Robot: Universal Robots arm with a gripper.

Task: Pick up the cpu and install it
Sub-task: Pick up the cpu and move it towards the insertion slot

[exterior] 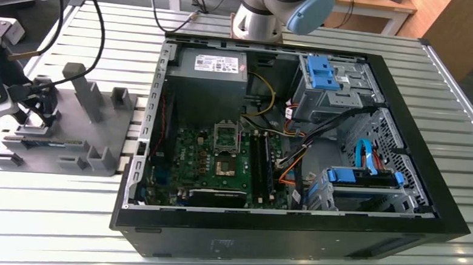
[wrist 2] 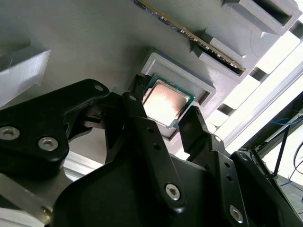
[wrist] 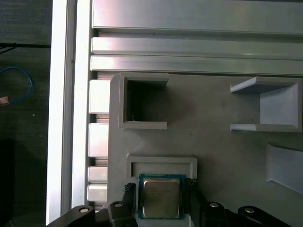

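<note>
**Item 1. Gripper** (wrist: 161, 198). Black, two-fingered, seen in both wrist views. It was set low over the fixture at the exterior view's left (exterior: 31, 112). The jaws were clasped on the cpu, with one finger (wrist: 130, 196) hard against each of two opposite edges.

**Item 2. The cpu** (wrist: 161, 196). A thin square chip with a pale metal lid and a green rim, seen also in the second wrist view (wrist 2: 165, 101). It was lying flat between the jaws in its shallow pocket (wrist: 161, 161) and, by appearance, had not been raised from it.

**Item 3. Grey fixture** (wrist: 218, 142). A moulded plate of pockets and upright posts (exterior: 99, 131). A memory module (wrist 2: 189, 34) stood on edge in a slot just beyond the cpu's pocket.

**Item 4. Slatted metal table** (exterior: 54, 220). It carried the fixture and the case.

**Item 5. Computer case** (exterior: 296, 236). Black, lying on its side with the side panel off, well apart from the gripper and towards the exterior view's right.

**Item 6. Green motherboard** (exterior: 194, 160). Inside the case, with the socket (exterior: 223, 165) uncovered near the board's middle.

**Handling note (judgement).** The pick-up seemed to call for a light, even squeeze. The jaws needed to be centred on the chip's edges and bearing on the rim, not the lid. The chip needed to be kept level and clear of the pocket walls, since a skewed hold on so thin a part could tilt or drop it.
</note>
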